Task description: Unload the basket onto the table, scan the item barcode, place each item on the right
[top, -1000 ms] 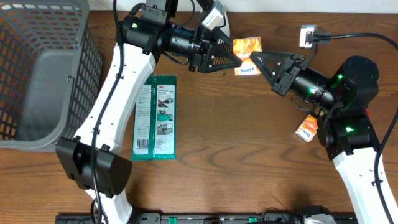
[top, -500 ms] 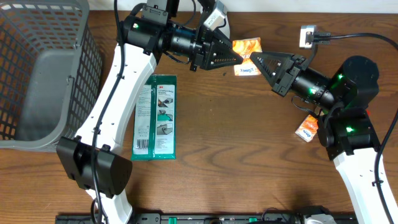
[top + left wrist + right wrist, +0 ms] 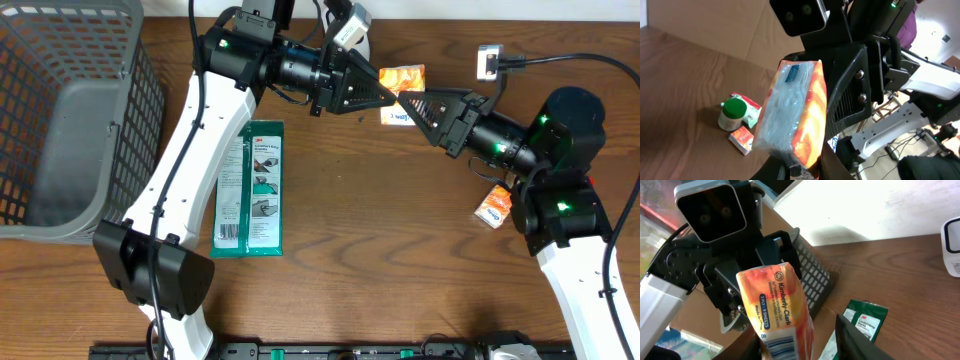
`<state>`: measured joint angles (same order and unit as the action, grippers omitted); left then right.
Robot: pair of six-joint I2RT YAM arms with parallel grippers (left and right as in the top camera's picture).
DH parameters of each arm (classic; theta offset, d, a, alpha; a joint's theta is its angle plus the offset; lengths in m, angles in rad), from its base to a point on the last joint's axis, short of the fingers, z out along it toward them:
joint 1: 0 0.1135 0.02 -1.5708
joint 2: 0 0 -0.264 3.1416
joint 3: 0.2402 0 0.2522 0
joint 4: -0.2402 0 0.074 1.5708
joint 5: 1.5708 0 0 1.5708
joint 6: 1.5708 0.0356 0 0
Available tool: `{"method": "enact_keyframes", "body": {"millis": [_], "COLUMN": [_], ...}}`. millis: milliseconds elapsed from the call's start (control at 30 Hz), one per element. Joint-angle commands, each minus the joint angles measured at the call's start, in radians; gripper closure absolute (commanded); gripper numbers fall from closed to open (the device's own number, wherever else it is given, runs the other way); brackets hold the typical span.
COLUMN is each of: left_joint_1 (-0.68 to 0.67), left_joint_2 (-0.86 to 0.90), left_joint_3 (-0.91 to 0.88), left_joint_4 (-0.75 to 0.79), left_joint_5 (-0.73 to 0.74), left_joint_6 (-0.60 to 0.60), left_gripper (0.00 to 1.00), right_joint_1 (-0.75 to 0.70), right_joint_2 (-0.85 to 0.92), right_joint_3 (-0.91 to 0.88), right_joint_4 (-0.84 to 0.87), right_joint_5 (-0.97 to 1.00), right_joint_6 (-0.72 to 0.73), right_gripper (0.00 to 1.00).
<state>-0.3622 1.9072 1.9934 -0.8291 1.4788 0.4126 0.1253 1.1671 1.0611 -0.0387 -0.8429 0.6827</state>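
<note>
Overhead view, dark brown wooden surface.

- An orange plastic tissue pack is held above the surface at about 12 to 1 o'clock, between the two arms. Its white-and-blue end is turned toward the 6 o'clock side.
- The left hand is seen clamped on the orange plastic tissue pack. In the left wrist view the pack stands up out of that hand, pinched at its lower end.
- The right hand is met at the same pack from the 3 o'clock side. In the right wrist view its fingers are seen apart on either side of the pack, with a gap visible on one side.
- A printed barcode is seen on the pack's lower part, facing the right wrist camera.
- A grey plastic mesh basket is noted at 9 to 10 o'clock.
- A flat green cardboard-backed package lies just toward 9 o'clock from centre, beside the left arm.
- A small orange-and-blue packet lies at 3 o'clock, close to the right arm.
- A white bottle with a green cap is seen in the left wrist view only, with small packets touching it.
</note>
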Motion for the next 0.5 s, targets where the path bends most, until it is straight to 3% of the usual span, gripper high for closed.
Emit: {"method": "enact_keyframes", "body": {"millis": [0,167,333,467], "left_joint_1": [-0.013,-0.013,-0.013,-0.013], "left_joint_2": [-0.026,-0.026,-0.026,-0.026], "left_joint_3": [0.01,0.01,0.01,0.01], "left_joint_4": [0.002,0.002,0.002,0.01], "left_joint_5": [0.043,0.026,-0.03,-0.032], "left_joint_6": [-0.06,-0.072,-0.075,-0.079], "left_gripper": [0.92,0.92,0.92,0.92], "right_joint_1": [-0.022,-0.021,-0.02,-0.019], "right_joint_2": [0.013,0.013,0.013,0.013], "right_joint_3": [-0.003,-0.003,-0.003,-0.003], "right_joint_4": [-0.029,-0.069,-0.079,-0.109], "right_joint_5": [0.021,0.012,-0.067,-0.094], "right_joint_6": [-0.019,-0.034,-0.034,-0.05], "right_gripper": [0.69,0.85,0.77,0.8]}}
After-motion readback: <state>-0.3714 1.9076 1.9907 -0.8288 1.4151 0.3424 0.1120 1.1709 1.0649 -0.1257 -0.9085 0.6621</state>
